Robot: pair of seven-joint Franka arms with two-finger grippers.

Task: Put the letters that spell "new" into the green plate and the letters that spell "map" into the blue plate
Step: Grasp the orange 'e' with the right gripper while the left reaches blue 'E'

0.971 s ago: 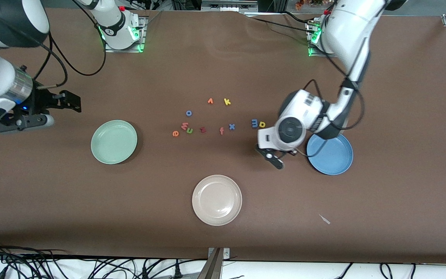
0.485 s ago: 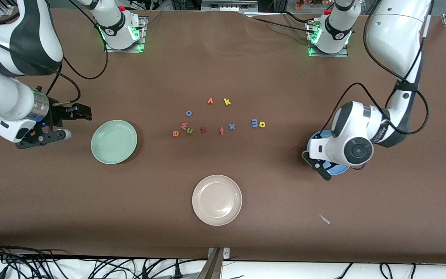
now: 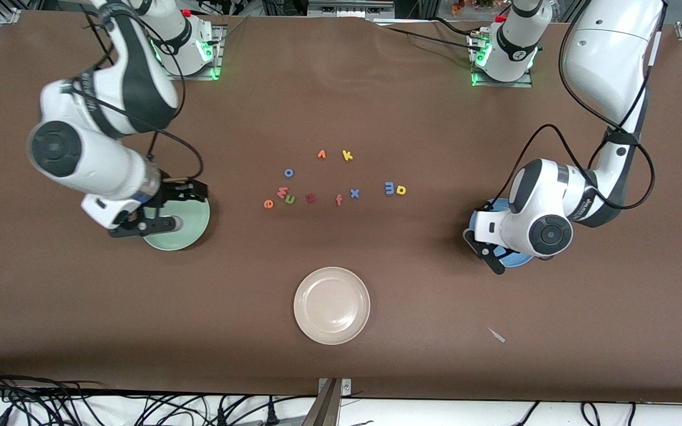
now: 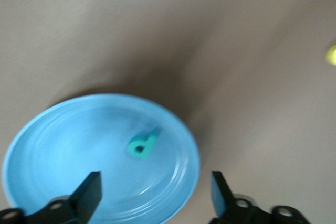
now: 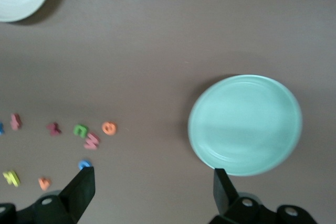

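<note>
Over the blue plate [image 4: 31, 145] hangs the left gripper [image 4: 152, 192] — fingers apart, teal p [image 4: 142, 144] lying inside. Right gripper [image 5: 152, 192] — also wide — hangs over the green plate [image 5: 245, 124].

From high across the table [image 3: 376, 367] we face both arm bases. Our left wrist camera looks straight down, close over the blue plate [image 4: 42, 145]; our right wrist camera looks down on the green plate [image 5: 245, 124] and scattered letters [image 5: 84, 132], all shared with the front view.

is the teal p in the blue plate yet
Yes, in. The left wrist view shows the tiny teal foam letter p lying inside the round blue plate, below the open left tool.
</note>
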